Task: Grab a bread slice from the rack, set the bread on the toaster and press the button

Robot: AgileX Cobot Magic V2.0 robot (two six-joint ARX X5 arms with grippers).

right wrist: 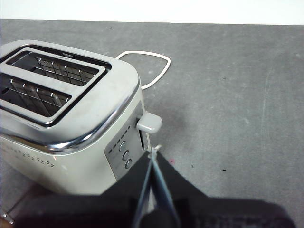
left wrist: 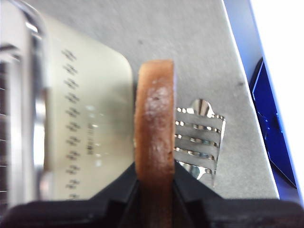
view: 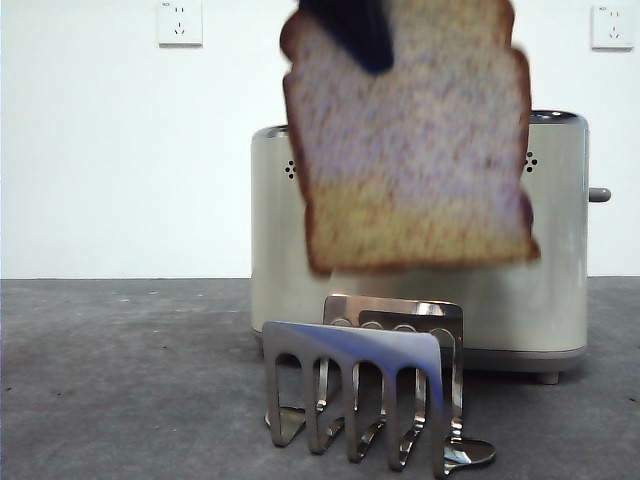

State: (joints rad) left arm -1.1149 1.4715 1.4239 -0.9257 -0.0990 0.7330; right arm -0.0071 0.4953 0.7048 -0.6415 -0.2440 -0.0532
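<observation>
Left hand [left wrist: 155,183] is clamped on the slice of bread [view: 415,140], 1 jaw on each face, crust edge facing the wrist camera. In the front view the slice hangs in the air, slightly tilted, clear of the rack [view: 365,395] below it and in front of the toaster [view: 560,250], covering most of the toaster's side. A dark tip of the hand overlaps the slice's top edge there. The rack stands on the grey bench [view: 120,380], just in front of the toaster, with no bread in its slots. The left wrist view shows the slice between the toaster's vented side [left wrist: 90,133] and the rack [left wrist: 199,140]. Right hand [right wrist: 153,190] sits near the toaster's narrow end with its jaws closed together, holding nothing. The button [right wrist: 149,123], a grey lever knob, sticks out of that end just beside the jaw tips, apart from them, sitting high in its slot. Both toaster slots [right wrist: 45,80] are empty. 3 small round buttons [right wrist: 125,156] sit below the lever. A white cable [right wrist: 145,71] loops on the bench behind the toaster.
</observation>
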